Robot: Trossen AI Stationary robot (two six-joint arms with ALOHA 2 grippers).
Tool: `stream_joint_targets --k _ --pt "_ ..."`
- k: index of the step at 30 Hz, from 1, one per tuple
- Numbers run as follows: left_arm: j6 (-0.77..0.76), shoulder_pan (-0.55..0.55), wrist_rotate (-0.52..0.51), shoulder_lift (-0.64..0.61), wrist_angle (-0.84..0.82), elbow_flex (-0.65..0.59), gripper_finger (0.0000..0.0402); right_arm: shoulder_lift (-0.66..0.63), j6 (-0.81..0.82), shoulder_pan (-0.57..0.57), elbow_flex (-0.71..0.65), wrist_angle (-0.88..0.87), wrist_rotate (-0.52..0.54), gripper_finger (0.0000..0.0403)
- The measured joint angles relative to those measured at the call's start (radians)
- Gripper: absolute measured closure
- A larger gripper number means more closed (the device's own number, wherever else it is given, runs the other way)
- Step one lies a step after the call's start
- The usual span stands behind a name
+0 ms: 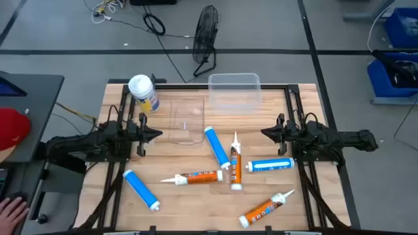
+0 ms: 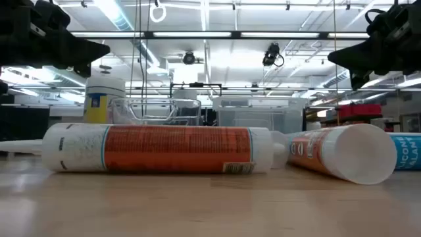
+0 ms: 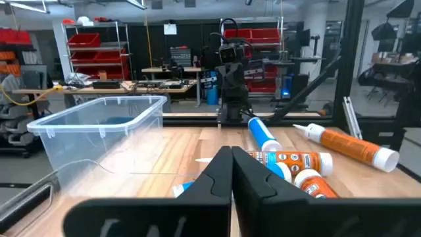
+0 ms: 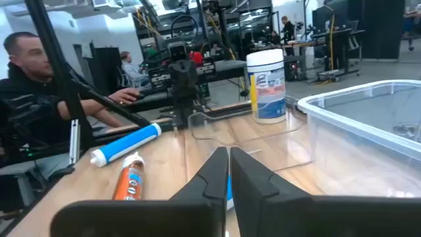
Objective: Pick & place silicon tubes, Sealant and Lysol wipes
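On a pale wooden surface [image 1: 196,202] in a workshop, the white-lidded yellow-and-blue Lysol wipes canister [image 1: 144,93] stands upright; left gripper [image 1: 157,134] and right gripper [image 1: 264,133] hover pressed together.

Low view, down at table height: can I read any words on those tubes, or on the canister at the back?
"ICONE" above "LANT": cut-off white letters on the blue tube at the picture's right edge.
Orange tube: only fine print, too small to read.
Lysol wipes: label too blurred to read in this view.
Nothing else is legible.
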Motion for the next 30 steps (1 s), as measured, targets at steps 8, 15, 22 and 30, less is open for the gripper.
stream_joint_targets --k 8,15,22,30 --pt "-0.054 0.000 0.000 0.000 0.000 0.000 0.0399 0.000 -0.023 0.000 0.000 0.012 0.058 0.0380" --pt "-0.075 0.000 0.000 0.000 0.000 0.000 0.0399 0.000 0.008 0.000 0.000 0.011 0.057 0.0380" --pt "-0.083 0.000 0.000 0.000 0.000 0.000 0.0399 0.000 -0.002 0.000 0.000 0.008 0.040 0.0397" --pt "-0.126 0.000 -0.019 0.001 0.008 0.015 0.0399 0.007 0.026 0.000 0.045 0.002 0.011 0.0395"
